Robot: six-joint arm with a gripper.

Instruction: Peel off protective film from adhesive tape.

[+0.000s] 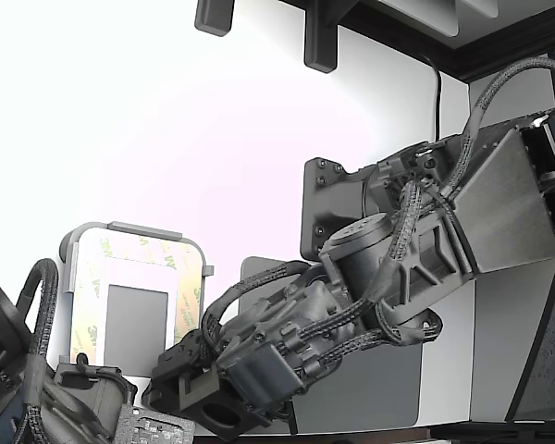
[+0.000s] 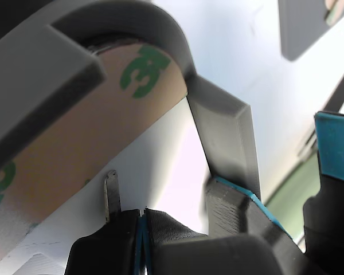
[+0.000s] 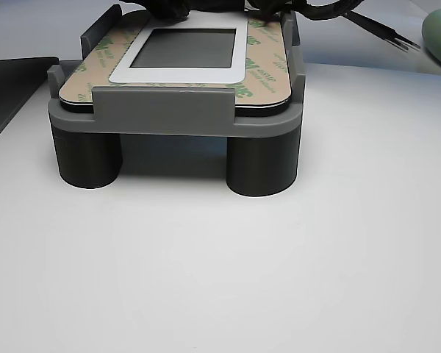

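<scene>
The protective film (image 3: pixel 259 72) lies flat as a peach-tan band printed with green "3M" marks, running as a border around a white inner frame (image 3: pixel 178 73) that in turn surrounds a dark grey rectangle (image 3: pixel 191 47). In the other view the whole plate sits level in a light-grey rounded plastic holder (image 3: pixel 169 110), which stands on two dark cylindrical legs (image 3: pixel 263 168) on the white table (image 3: pixel 220 272). In the exterior view the same holder shows near that view's left, with the film (image 1: pixel 192 277) visible along the top and both sides of the grey pad; I cannot see any bare adhesive tape separately from its liner.

The gripper (image 2: pixel 143 215) is at the edge of the plate, close against the film (image 2: pixel 86 143). In the wrist view, two dark fingertips with a thin blue line between them appear pressed together, and a narrow metal blade (image 2: pixel 112 193) sticks up beside them, its tip touching or just short of the film's inner edge. Whether anything is pinched between the tips is hard to tell from here. A blue-faced block (image 2: pixel 335 146) shows off to the side.

From the exterior view, the arm (image 1: pixel 398 259) reaches down from that view's right, its cables looping toward the holder's lower corner.
</scene>
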